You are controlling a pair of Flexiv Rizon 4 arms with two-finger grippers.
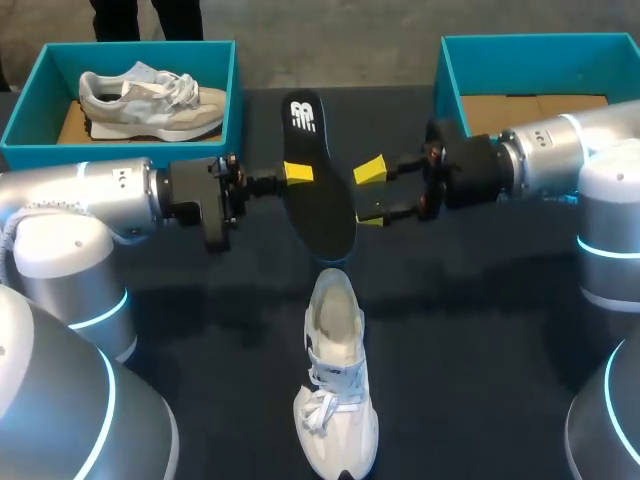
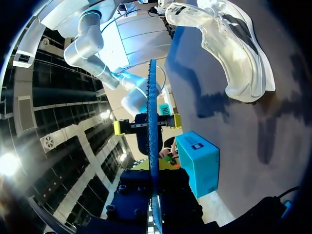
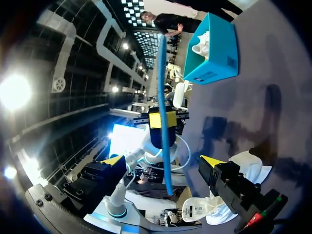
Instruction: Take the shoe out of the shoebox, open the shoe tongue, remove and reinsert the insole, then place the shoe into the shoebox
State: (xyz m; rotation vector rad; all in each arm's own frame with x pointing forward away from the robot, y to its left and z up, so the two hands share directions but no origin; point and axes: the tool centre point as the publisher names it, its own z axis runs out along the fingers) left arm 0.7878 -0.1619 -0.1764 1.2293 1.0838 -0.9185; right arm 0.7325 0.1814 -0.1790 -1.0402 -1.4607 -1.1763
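Dark table (image 1: 480, 330) surface, seen from the head view, with items logged by clock position from its centre.

At 10 o'clock stands a teal shoebox (image 1: 100, 153) with a grey-and-beige sneaker (image 1: 150, 100) sitting upright in it. At 2 o'clock stands a second teal shoebox (image 1: 450, 80), its brown cardboard floor exposed.

At 6 o'clock a white shoe (image 1: 335, 390) rests upright on the table, toe toward the near edge and heel opening toward the centre. Its laces are loose and the inside is visible.

The black insole (image 1: 315, 200) is off the table just above centre, its long axis running from 12 to 6 o'clock, with its lower end directly over the white shoe's heel.

The left gripper (image 1: 298, 172) enters from 9 o'clock and is clamped on the insole's edge; the left wrist view shows the insole edge-on, running straight out from between its fingers.

The right gripper (image 1: 369, 192) enters from 3 o'clock. Its yellow fingertips (image 3: 212, 161) stand wide apart on either side of the insole's plane, with no contact visible.
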